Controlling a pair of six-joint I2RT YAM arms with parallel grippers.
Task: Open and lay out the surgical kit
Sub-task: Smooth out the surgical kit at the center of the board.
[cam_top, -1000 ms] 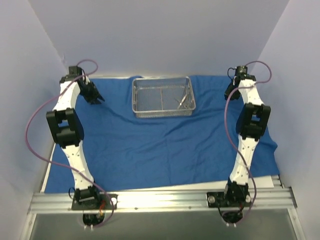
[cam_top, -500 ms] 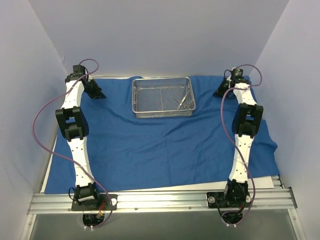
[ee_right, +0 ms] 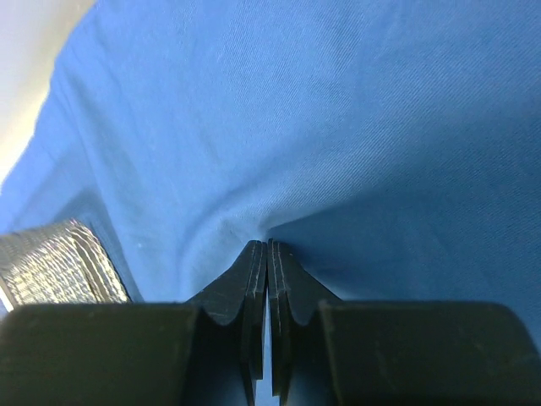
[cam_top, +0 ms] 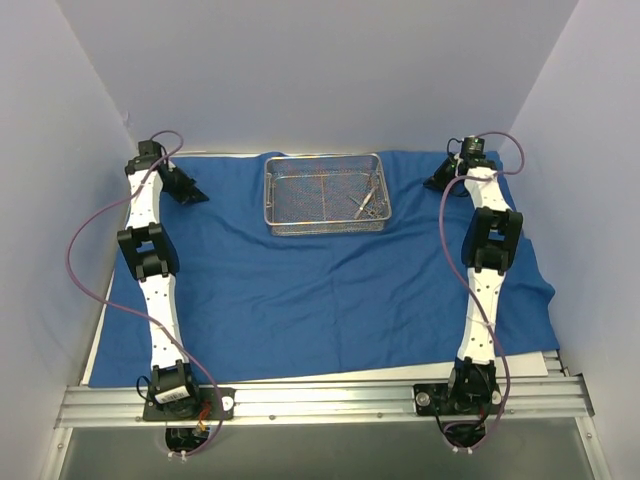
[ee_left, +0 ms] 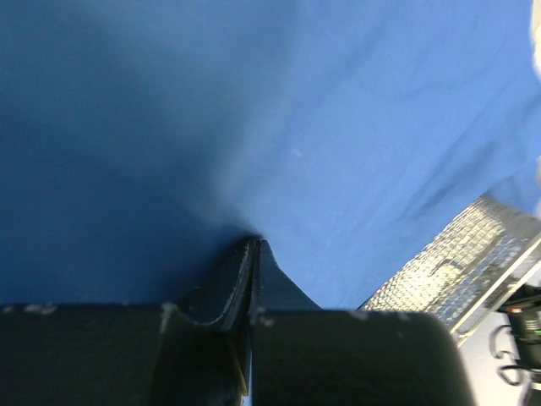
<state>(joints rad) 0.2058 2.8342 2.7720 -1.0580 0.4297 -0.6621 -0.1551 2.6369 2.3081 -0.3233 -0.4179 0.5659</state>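
The blue cloth wrap (cam_top: 320,290) lies spread flat over the table. On its far middle stands the silver wire-mesh tray (cam_top: 268,200), with thin metal instruments (cam_top: 368,203) lying in its right half. My left gripper (cam_top: 196,195) is at the cloth's far left corner, shut, and the cloth (ee_left: 338,127) puckers into its tips (ee_left: 255,242). At the far right corner my right gripper (cam_top: 432,184) is shut too, with cloth (ee_right: 296,110) creases running into its tips (ee_right: 267,244). The tray shows at the right edge of the left wrist view (ee_left: 448,271) and at the left edge of the right wrist view (ee_right: 51,262).
White enclosure walls (cam_top: 40,200) stand close on the left, right and back. An aluminium rail (cam_top: 320,400) carrying both arm bases runs along the near edge. A white sheet (cam_top: 545,360) shows under the cloth at the front right.
My left arm has stretched toward the far left corner and its gripper has shut on the cloth there. The right arm has reached slightly farther back and stayed shut.
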